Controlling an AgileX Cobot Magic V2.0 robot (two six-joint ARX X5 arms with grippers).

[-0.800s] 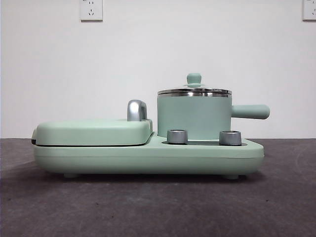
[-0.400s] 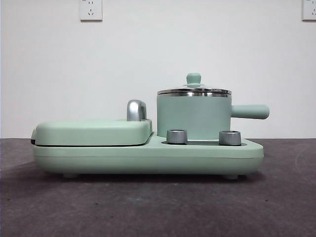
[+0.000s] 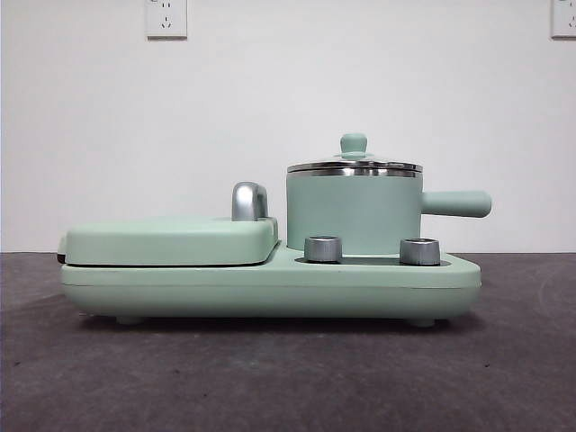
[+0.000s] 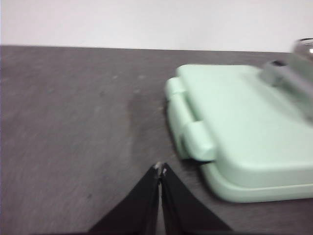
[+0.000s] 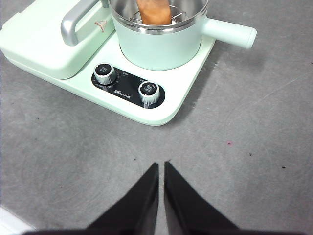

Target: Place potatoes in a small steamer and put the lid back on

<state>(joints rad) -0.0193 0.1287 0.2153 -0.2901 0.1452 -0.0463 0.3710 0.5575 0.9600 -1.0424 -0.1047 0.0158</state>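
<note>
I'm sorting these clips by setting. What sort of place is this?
Probably a lab test bench, not a home kitchen: a bare dark table against a blank white wall with sockets, holding only a mint-green cooker with its small steamer.

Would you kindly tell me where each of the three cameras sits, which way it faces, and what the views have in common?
Front view: low, at table height, looking level at the steamer with its lid on; no arm shows.
Left wrist view: above the table, looking at the griddle cover; the left gripper shows, jaws together.
Right wrist view: high, looking down on the steamer, the potato and two knobs; the right gripper shows, jaws together.
Shared: all three show the mint-green appliance.
</note>
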